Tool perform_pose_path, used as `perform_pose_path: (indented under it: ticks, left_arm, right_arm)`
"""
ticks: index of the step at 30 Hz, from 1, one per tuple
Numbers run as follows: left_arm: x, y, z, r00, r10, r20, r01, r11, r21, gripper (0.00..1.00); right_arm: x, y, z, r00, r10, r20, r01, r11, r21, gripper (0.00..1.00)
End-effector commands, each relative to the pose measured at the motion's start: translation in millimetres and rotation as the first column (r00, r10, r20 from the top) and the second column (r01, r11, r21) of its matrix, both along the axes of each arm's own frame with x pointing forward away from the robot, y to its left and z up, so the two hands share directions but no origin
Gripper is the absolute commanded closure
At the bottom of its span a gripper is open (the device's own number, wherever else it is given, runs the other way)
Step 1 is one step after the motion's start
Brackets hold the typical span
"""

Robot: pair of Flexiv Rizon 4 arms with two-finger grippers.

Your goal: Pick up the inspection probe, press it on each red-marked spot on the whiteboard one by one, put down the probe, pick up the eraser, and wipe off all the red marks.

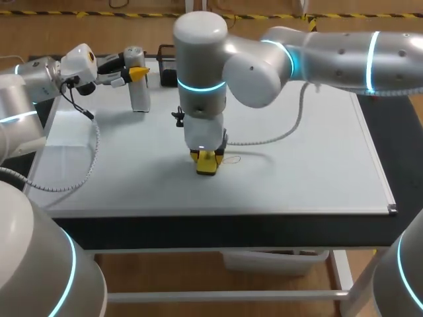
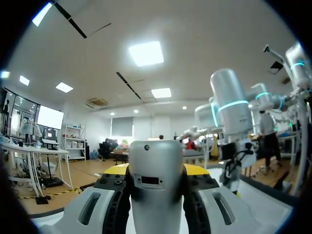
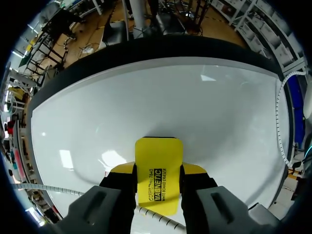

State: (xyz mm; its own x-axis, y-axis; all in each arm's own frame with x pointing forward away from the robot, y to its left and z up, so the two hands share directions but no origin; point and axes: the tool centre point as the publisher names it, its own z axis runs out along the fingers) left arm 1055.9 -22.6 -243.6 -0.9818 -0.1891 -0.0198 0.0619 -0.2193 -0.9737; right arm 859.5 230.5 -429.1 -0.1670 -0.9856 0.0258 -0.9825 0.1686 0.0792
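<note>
apparently mid-wipe: my right gripper [image 3: 158, 169] clamps the eraser [image 3: 158, 151] beside one faint red mark [image 1: 232, 158]; left gripper [image 2: 155, 170] clamps the probe [image 2: 156, 156].

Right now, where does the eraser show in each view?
Head view: the eraser sits mid-whiteboard, in the right gripper.
Left wrist view: not discernible; the inspection probe in the left gripper fills the foreground.
Right wrist view: eraser clamped in the right gripper, over the whiteboard.
Shared landmark: the whiteboard.
</note>
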Motion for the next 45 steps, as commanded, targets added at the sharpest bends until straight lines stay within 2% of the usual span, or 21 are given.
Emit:
perform_pose_path:
  ticks: [1,15,45]
  left_arm:
    - [1.1,-0.3,0.3,1.000,-0.002,0.002,0.002,1.000,-0.001,1.00]
    - [1.1,-0.3,0.3,1.000,-0.002,0.002,0.002,1.000,-0.001,1.00]
    - [1.1,-0.3,0.3,1.000,-0.002,0.002,0.002,1.000,-0.001,1.00]
  right_arm:
    - [-3.0,-10.6,1.7,1.000,-0.003,0.009,0.003,1.000,0.013,1.00]
    - [-6.7,-26.2,-5.0,1.000,-0.025,-0.001,0.025,1.000,0.013,1.00]
    - [-8.5,-95.7,-1.5,0.990,-0.139,0.012,0.140,0.990,-0.018,1.00]
